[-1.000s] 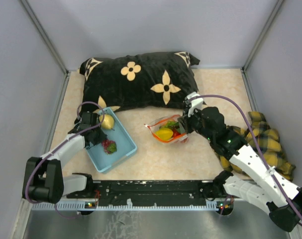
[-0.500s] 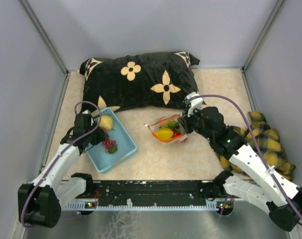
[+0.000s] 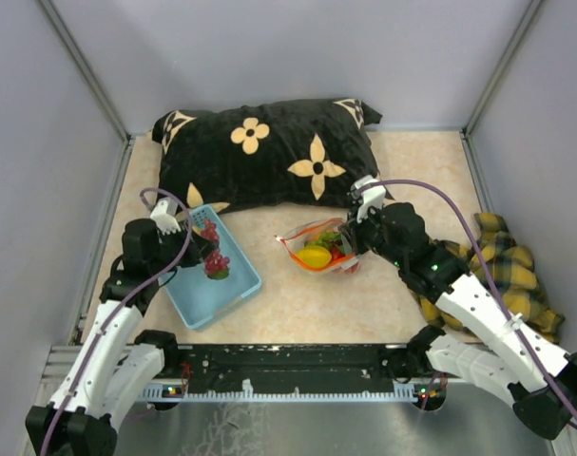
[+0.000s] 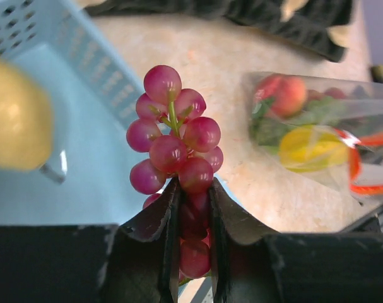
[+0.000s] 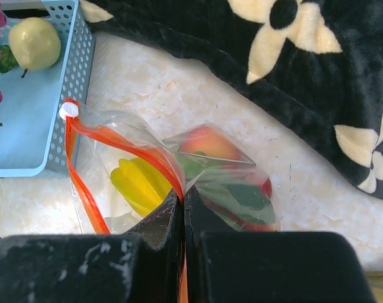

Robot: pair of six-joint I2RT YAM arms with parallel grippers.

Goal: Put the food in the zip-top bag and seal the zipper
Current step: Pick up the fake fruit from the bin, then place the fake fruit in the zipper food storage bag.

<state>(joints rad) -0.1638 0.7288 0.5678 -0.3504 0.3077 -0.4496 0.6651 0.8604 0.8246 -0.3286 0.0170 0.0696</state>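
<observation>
My left gripper [image 3: 204,249] [image 4: 193,189] is shut on a purple grape bunch [image 4: 175,142] [image 3: 214,258], held above the light blue basket [image 3: 233,293]. The clear zip-top bag [image 3: 318,249] [image 5: 178,177] is held up between the arms, mouth open toward the left. It holds a yellow piece [image 5: 137,184], a peach [image 5: 207,144], green leaves and something red. My right gripper [image 3: 350,239] [image 5: 183,201] is shut on the bag's red zipper [image 5: 125,148] at the upper mouth edge. The white slider [image 5: 69,111] sits at the zipper's far end.
A yellow pear [image 5: 35,43] [image 4: 17,123] rests in the basket. A black pillow with tan flowers [image 3: 269,152] lies behind. A yellow plaid cloth [image 3: 511,275] lies at the right. Grey walls close in the table on three sides.
My left gripper has lifted the purple grape bunch out of the basket. The right gripper and the bag have stayed put.
</observation>
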